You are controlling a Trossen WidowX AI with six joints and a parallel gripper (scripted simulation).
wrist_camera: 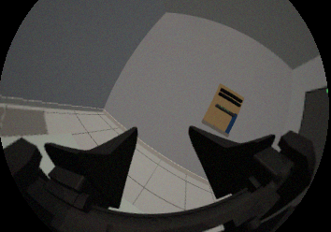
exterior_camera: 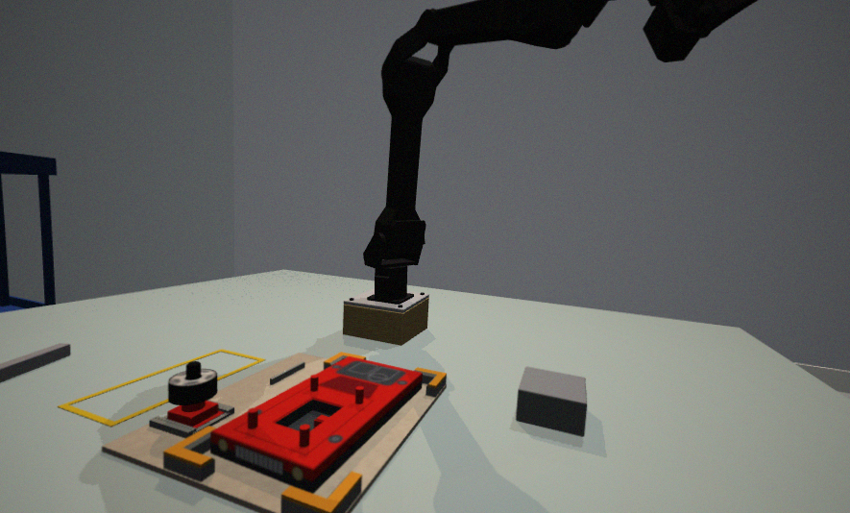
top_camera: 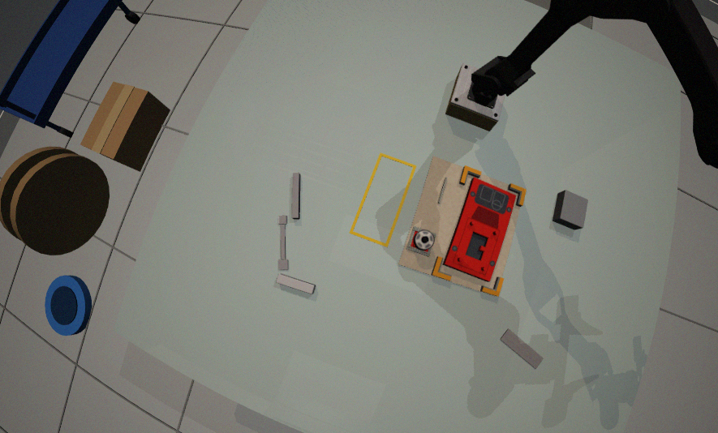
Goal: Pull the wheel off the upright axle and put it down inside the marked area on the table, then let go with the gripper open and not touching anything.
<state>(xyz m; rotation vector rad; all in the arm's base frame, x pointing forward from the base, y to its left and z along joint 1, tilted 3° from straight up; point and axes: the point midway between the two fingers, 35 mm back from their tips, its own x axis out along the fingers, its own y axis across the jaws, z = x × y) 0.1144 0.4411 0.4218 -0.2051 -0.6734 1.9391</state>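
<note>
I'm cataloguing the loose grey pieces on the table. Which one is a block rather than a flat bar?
The grey cube, alone to the right of the red car body. The others are thin flat bars; it stands tall and boxy.

The arm (exterior_camera: 403, 158) is matte black all over, built of slim boxy links joined by thicker, blocky joint housings, with no cables or markings visible on it. It rises from a square pale-grey base plate (exterior_camera: 419, 299) with small dark screws at its corners, set on a brown block (exterior_camera: 384, 323) near the far edge of the desk. The gripper (wrist_camera: 164, 153) is equally black (seen up close in the wrist view), its two fingers tapering to pointed wedge tips above a curved, slotted dark body.
</note>
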